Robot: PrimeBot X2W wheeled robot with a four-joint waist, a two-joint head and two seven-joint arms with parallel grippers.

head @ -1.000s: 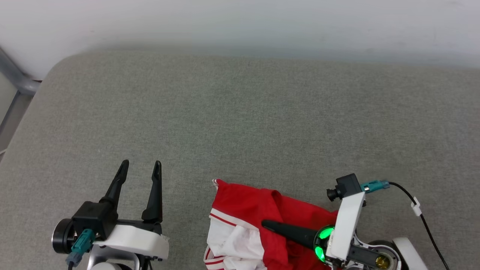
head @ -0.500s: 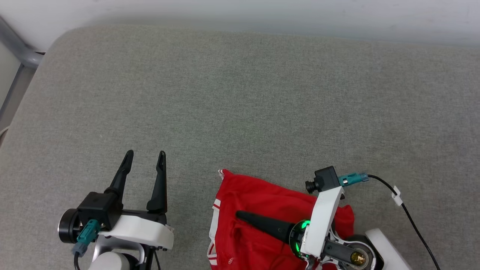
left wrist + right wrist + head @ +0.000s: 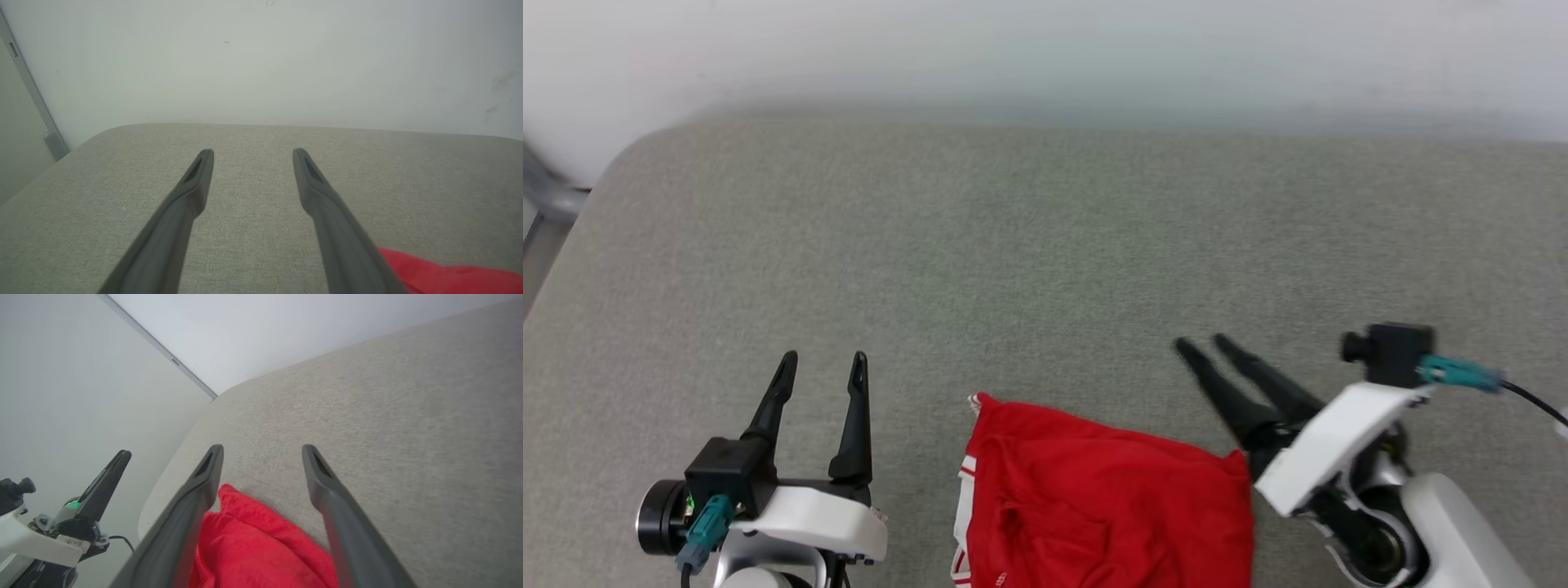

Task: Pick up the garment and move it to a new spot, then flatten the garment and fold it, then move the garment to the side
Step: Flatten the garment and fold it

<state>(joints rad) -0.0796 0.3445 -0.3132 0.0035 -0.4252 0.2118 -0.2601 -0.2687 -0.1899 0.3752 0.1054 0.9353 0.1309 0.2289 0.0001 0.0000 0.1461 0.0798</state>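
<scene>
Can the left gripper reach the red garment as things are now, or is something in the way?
Probably yes. The left gripper is open, the garment lies on the cushion just to its right, and nothing stands between them.

garment [image 3: 1111,506]: soft red cloth | surface [image 3: 1045,261]: grey woven fabric, matt

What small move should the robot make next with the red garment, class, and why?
Probably bring the right gripper down onto the garment's nearest corner and close its fingers there. Both grippers stand open, holding nothing; the right one is just beside the cloth's right edge, the left gripper farther off above the grey cushion, and the garment lies rumpled.
</scene>
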